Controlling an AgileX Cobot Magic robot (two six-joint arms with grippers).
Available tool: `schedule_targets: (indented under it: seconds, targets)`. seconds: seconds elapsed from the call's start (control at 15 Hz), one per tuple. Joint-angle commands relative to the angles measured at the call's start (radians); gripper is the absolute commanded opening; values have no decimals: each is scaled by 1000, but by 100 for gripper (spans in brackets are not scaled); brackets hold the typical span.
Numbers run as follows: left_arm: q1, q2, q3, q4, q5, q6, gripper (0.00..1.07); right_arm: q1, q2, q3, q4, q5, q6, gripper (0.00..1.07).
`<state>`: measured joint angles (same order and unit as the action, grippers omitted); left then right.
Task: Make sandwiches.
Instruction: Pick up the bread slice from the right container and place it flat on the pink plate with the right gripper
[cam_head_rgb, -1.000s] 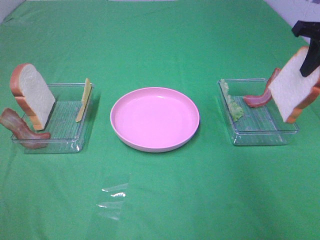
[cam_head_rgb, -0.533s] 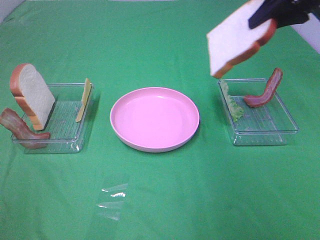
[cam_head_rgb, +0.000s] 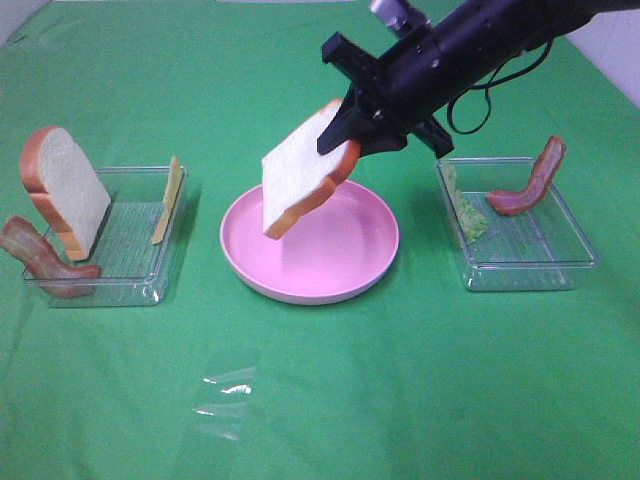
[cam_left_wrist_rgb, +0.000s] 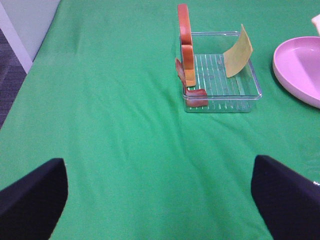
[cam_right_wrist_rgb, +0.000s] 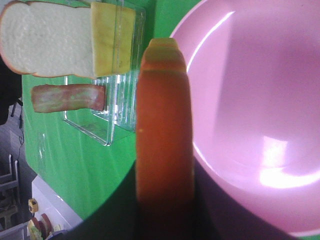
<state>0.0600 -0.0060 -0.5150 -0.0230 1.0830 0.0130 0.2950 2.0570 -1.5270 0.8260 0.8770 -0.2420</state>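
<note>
Sandwiches' two bread slices (cam_head_rgb: 70, 190), two bacon strips (cam_head_rgb: 530, 185); one slice (cam_head_rgb: 295, 180) in right claw's (cam_head_rgb: 345, 140) grip; left claw (cam_left_wrist_rgb: 159, 170) spread.

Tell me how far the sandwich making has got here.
Nothing assembled: the pink plate is bare. In hand: the right gripper holds the first bread slice tilted above the plate. To do: second bread slice, cheese and bacon at the left tray; lettuce and another bacon strip in the right tray. The left gripper is open, holding nothing.
</note>
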Motion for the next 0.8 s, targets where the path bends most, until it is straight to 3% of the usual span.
schedule_targets:
  seconds: [0.07, 0.33, 0.8]
  targets:
    - [0, -11, -1, -5, -11, -3, 91, 6, 57, -1, 32, -60, -17, 0]
    - [0, -11, -1, -5, -11, -3, 91, 17, 123, -1, 99, -99, -26, 0]
    - [0, -11, -1, -5, -11, -3, 91, 29, 140, -1, 65, -97, -36, 2]
